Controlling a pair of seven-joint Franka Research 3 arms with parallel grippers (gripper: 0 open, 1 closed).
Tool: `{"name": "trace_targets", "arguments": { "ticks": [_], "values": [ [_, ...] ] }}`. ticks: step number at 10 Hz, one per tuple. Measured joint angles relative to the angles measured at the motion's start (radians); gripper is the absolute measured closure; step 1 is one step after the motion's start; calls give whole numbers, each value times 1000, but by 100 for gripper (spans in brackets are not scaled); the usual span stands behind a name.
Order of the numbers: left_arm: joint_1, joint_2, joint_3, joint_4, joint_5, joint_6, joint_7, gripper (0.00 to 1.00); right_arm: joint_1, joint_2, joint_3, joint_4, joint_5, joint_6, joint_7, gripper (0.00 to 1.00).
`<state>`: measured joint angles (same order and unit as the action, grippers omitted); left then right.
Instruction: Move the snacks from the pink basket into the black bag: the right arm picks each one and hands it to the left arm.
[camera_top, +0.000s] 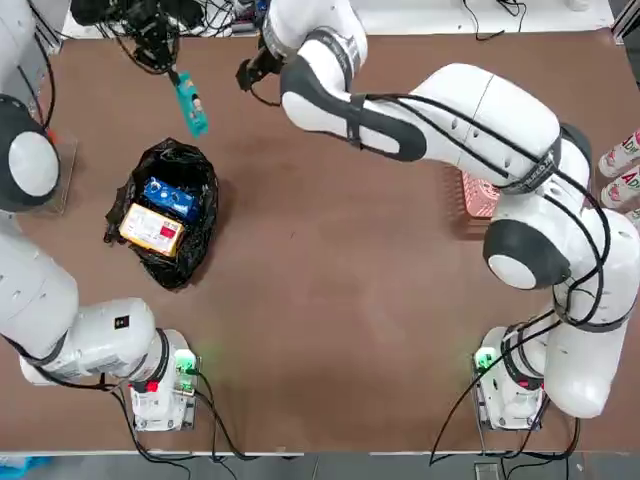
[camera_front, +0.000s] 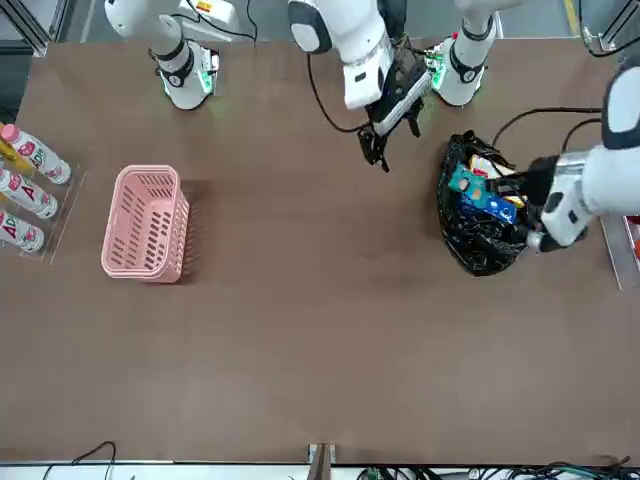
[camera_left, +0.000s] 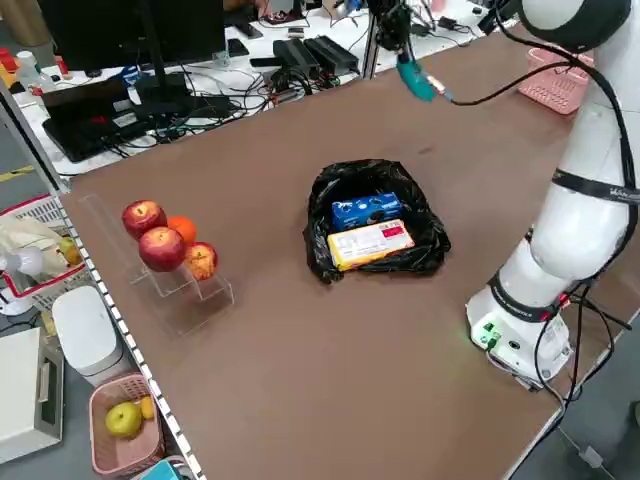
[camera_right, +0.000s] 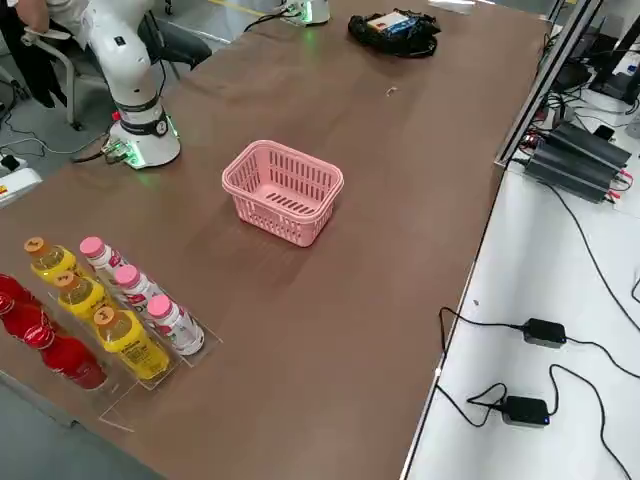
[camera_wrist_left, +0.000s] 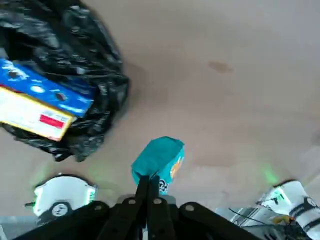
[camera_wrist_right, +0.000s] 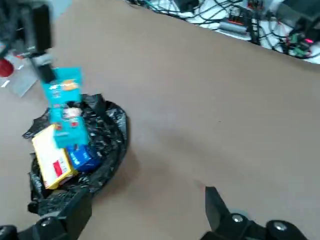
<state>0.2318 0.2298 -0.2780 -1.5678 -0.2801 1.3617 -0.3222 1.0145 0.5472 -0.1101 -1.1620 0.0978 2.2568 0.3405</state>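
Brown tabletop (camera_top: 330, 350), left claw (camera_wrist_left: 149, 181) gripping packet (camera_wrist_left: 156, 159) near bag (camera_top: 203, 245), empty right claw (camera_wrist_right: 149, 196) agape, basket (camera_top: 480, 196) half-hidden overhead

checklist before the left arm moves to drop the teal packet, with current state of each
1. Teal packet gripped by left end effector: ok
2. Right end effector open, off the packet: ok
3. Black bag upright, mouth open: ok
4. Blue packet and yellow-edged white packet in the bag: ok
5. Pink basket emptied: ok
6. Teal packet inside the bag: not ok
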Motion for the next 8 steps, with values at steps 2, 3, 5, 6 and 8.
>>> {"name": "trace_targets", "arguments": {
  "ticks": [2, 3, 5, 6, 8],
  "values": [
    [101, 1, 1, -79, 30, 7, 7, 98, -81, -47, -5, -3, -1, -138, -31, 0],
    [128, 3, 1, -131, 55, 37, 11, 98, -132, -76, -7, -13, -1, -204, -63, 0],
    [155, 7, 1, -253, 69, 152, 18, 98, -227, -131, -8, -66, -1, -281, -85, 0],
    [165, 9, 1, -314, 71, 200, 22, 98, -264, -158, -9, -109, -1, -293, -86, 0],
    [213, 9, 1, -383, 118, 241, 25, 96, -337, -237, -15, -244, -1, -328, -81, 0]
  ]
}}
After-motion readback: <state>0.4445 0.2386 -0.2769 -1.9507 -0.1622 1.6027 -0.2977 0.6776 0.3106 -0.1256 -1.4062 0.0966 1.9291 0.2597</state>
